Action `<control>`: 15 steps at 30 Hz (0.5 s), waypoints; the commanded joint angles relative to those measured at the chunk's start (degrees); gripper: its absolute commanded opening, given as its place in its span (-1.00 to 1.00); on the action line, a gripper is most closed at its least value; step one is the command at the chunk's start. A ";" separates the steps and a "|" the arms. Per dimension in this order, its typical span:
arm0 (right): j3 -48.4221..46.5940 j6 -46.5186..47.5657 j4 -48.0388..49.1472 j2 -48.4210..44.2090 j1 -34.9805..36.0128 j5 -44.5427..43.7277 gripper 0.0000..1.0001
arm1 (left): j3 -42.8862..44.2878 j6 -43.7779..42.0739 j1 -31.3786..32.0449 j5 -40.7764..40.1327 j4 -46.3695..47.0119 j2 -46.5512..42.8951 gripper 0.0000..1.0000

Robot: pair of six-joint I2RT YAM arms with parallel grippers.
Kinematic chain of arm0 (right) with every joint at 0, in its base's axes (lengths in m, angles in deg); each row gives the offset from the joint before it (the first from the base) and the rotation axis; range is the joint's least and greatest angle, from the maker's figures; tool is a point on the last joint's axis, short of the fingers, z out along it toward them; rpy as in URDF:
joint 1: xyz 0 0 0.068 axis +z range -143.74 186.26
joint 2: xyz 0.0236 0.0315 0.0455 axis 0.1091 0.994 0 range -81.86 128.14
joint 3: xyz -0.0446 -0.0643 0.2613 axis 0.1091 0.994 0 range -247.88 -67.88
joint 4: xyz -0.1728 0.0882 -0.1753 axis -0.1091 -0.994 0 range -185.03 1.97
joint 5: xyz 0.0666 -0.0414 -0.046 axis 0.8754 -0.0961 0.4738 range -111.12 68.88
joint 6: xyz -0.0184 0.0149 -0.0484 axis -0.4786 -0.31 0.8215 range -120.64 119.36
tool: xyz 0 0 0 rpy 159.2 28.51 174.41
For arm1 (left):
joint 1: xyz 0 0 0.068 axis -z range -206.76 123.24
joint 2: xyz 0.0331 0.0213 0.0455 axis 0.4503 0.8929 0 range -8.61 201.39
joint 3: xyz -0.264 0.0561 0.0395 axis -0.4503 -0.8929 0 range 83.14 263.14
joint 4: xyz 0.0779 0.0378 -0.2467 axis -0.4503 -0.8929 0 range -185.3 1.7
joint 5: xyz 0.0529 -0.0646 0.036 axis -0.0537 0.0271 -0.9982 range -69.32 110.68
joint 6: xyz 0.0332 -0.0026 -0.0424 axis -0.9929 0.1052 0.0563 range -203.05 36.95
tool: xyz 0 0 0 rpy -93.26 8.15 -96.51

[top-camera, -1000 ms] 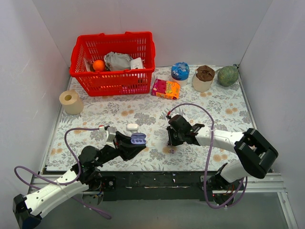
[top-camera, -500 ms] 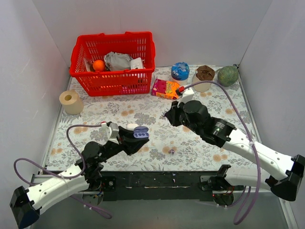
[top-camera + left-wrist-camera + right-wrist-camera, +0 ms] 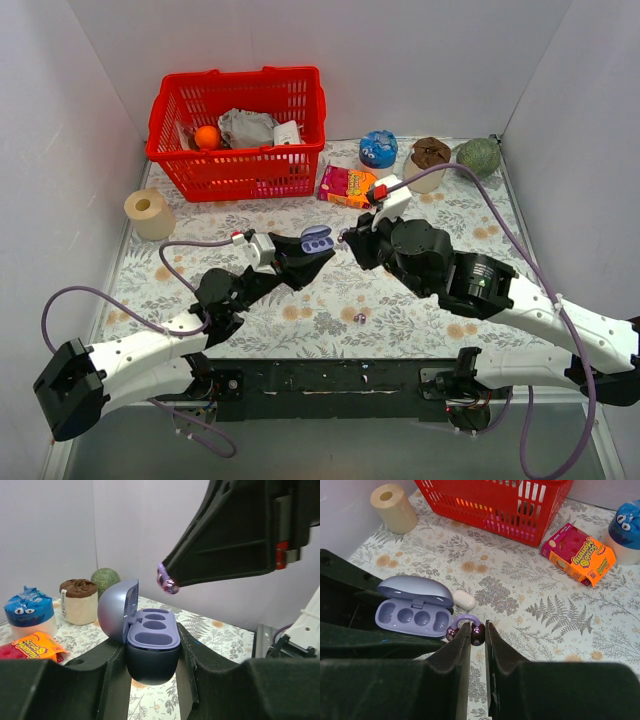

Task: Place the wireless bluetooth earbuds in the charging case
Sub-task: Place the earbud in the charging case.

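Clamping the case (image 3: 150, 642) in the left gripper (image 3: 308, 252), jaws drawn in tight against both sides of the lower shell. Holding it up off the mat (image 3: 450, 215), in front of the basket (image 3: 240, 172) and toward its right end. Keeping the lid swung open and standing behind the purple tray, wells facing up.

Pinching an earbud (image 3: 477, 634) at the very tips of the right gripper (image 3: 476, 629), jaws narrow with only the bud between them and its pale loop sticking out to one side. Hanging that earbud just above and beside the open tray, near it but apart from it, likewise in front of the basket's right end.

Touching nothing else with either gripper. Not touching the other earbud (image 3: 359, 318), down on the mat well in front of the basket, farther from it than the case.

From the right wrist view, showing a white capsule (image 3: 464, 600) on the mat beyond the case, between it and the basket.

Just off the basket's left end, a paper roll (image 3: 150, 212). Just off its right front corner, a candy box (image 3: 348, 186). Farther right of the basket, in a row along the back, a blue tub (image 3: 378, 149), a brown-topped cup (image 3: 429, 163) and a green ball (image 3: 478, 158). Inside the basket, an orange (image 3: 207, 136) and crumpled grey wrapping (image 3: 247, 127).
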 commanded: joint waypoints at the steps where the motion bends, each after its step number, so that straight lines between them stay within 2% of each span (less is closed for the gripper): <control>1: -0.26 0.95 1.94 -3.05 1.89 -4.39 -0.97 | 2.99 -4.66 -0.05 -2.57 6.31 3.39 -1.00; 15: 3.25 4.72 9.06 -1.47 4.18 -5.97 -0.97 | 3.78 -5.37 -0.05 -3.11 8.34 6.75 -1.00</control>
